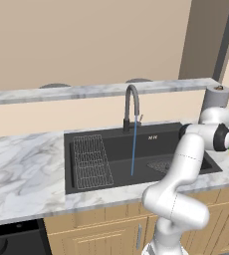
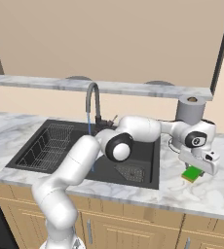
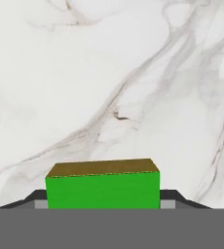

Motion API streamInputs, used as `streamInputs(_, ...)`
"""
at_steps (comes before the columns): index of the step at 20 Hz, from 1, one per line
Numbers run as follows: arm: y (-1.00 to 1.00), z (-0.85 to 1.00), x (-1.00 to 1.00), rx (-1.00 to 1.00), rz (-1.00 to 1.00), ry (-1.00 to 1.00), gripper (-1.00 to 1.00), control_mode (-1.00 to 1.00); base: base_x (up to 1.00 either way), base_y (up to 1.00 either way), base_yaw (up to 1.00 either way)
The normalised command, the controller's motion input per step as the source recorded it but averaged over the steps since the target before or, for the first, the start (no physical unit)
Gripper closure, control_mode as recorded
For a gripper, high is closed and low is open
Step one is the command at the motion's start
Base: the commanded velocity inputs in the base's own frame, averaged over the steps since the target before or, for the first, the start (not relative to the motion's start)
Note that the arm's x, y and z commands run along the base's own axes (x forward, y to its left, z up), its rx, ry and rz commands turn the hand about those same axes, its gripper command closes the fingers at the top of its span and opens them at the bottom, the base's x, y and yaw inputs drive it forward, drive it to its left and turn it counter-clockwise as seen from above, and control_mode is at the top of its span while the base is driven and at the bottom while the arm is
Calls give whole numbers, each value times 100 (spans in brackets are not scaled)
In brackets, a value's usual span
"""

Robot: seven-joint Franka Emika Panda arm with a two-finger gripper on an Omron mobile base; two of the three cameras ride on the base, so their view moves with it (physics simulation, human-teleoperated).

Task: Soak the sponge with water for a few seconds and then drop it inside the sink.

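Marble counter (image 2: 221,194), paper towel roll (image 2: 191,110) (upright) behind gripped sponge (image 2: 193,173)

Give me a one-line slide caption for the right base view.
Gripper shut on the green sponge above the marble counter right of the sink, water running.

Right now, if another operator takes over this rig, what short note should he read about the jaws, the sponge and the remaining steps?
Gripper: jaws shut on the sponge, over the marble counter to the right of the sink.
Water runs from the faucet into the basin.
Done: the sponge is grasped.
Left: bring the sponge under the stream, hold it there a few seconds, then release it inside the sink.
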Motion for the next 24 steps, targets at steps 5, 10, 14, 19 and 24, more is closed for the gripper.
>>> streamInputs(5, 1, 14, -4, 0, 0, 0, 100, -100, 0, 0, 0)
streamInputs(10, 15, 43, -11, -1, 0, 0, 100, -100, 0, 0, 0)
streamInputs(14, 24, 37, -13, -2, 0, -6, 100, -100, 0, 0, 0)
streamInputs(19, 34, 26, -34, -4, 0, -9, 100, -100, 0, 0, 0)
streamInputs(24, 32, 8, -10, -7, 0, -15, 100, -100, 0, 0, 0)
